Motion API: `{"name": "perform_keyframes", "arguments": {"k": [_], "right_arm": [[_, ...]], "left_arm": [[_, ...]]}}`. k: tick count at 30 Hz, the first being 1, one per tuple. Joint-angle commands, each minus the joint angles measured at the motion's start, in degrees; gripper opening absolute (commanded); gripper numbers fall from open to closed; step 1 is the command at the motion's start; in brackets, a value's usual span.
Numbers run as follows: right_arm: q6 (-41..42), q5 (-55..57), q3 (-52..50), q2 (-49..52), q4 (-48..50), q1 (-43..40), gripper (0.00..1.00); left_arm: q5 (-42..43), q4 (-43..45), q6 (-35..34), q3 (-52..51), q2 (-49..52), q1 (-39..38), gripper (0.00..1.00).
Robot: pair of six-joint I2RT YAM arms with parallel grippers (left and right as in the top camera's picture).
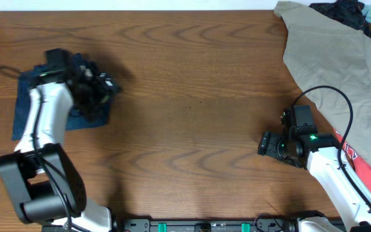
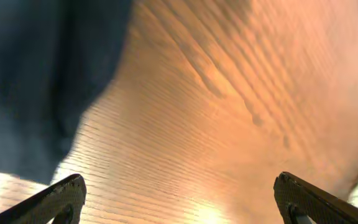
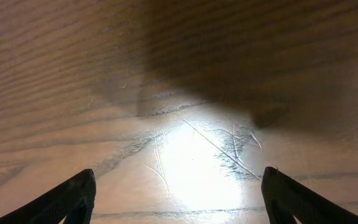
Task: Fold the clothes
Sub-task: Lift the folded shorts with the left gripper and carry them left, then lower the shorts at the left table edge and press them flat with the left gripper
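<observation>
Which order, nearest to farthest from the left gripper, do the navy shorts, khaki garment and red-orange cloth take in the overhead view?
From the left gripper:
1. navy shorts: under and beside it, left side.
2. khaki garment: across the table, upper right.
3. red-orange cloth: far right edge, lower down.

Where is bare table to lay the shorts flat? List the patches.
The wide middle of the table, between the navy shorts on the left and the khaki garment on the right, is bare. Crowded: the right edge, with khaki garment, red cloth and right arm; the left, with shorts and left arm.
</observation>
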Motion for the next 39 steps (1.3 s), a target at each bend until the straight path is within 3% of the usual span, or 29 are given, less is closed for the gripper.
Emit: {"name": "perform_keyframes", "arguments": {"k": [1,12,19,22,26,31,39], "right_arm": [[-0.8,0.5,1.1,-0.6,0.1,-0.5,0.84],[-0.8,0.5,1.1,-0.6,-0.7,-0.5,0.84],[-0.8,0.3,1.1,-0.6,-1.1,-0.5,0.84],[-0.8,-0.1,1.1,-0.6,-1.5,-0.5,0.84],[-0.8,-0.1,1.1,-0.6,-2.0,-0.5,0.84],[-0.8,-0.1,1.1,-0.6,-1.9,-0.5,0.84],[-0.8,-0.1,1.1,-0.6,-1.8,-0.5,0.84]], "left_arm": [[-7.7,0.3,1.7,-0.2,0.4,-4.6,0.98],[-16.3,4.3,6.7,-0.2,7.4,-10.3,0.98],[-38.7,4.8,6.6,-0.2,10.6,-9.2,0.98],[-44.1,5.4,6.6,-0.2,10.6,-7.5,0.98],[-42.0,6.1,5.3,-0.2,10.6,-3.9,0.98],[-28.3,8.0,5.7,-0.2,10.6,-1.7,0.98],[-27.1,7.8,6.5,-0.2,10.6,-5.4,0.98]]}}
